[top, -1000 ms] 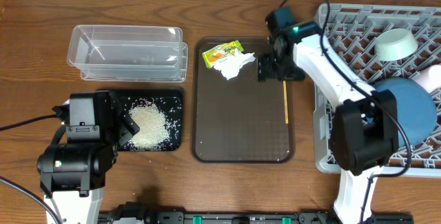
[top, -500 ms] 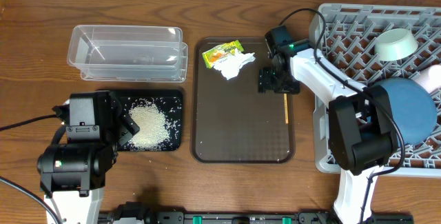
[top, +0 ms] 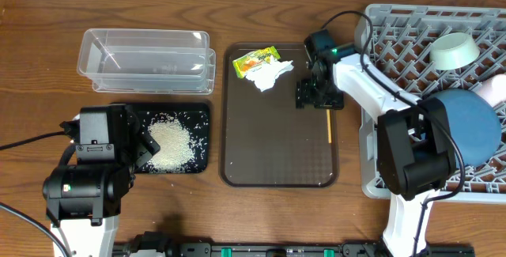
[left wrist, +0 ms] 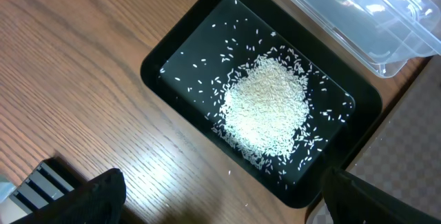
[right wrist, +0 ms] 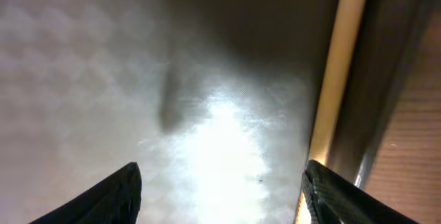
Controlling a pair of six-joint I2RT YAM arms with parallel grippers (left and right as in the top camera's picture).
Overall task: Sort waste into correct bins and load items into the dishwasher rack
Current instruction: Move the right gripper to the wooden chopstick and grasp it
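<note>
A wooden chopstick [top: 329, 124] lies along the right edge of the brown serving tray [top: 277, 158]; it also shows in the right wrist view [right wrist: 334, 86]. My right gripper [top: 318, 97] is open, low over the tray at the chopstick's top end [right wrist: 220, 196]. The yellow-green wrapper [top: 254, 59] and white tissue [top: 269, 75] lie at the tray's top. White rice [top: 170, 145] sits heaped in the black tray [top: 198, 119], also seen in the left wrist view [left wrist: 265, 110]. My left gripper [left wrist: 220, 203] is open over the wood beside the black tray [left wrist: 165, 79]. The clear tub [top: 146, 59] is empty.
The grey dishwasher rack [top: 395, 51] at the right holds a dark-blue bowl [top: 470, 126], a mint-green bowl [top: 454, 50] and a pink cup [top: 496, 89]. A few rice grains lie on the wood by the black tray.
My right gripper moved down and slightly towards the chopstick's top end a second ago, then held still. The left arm has not moved.
</note>
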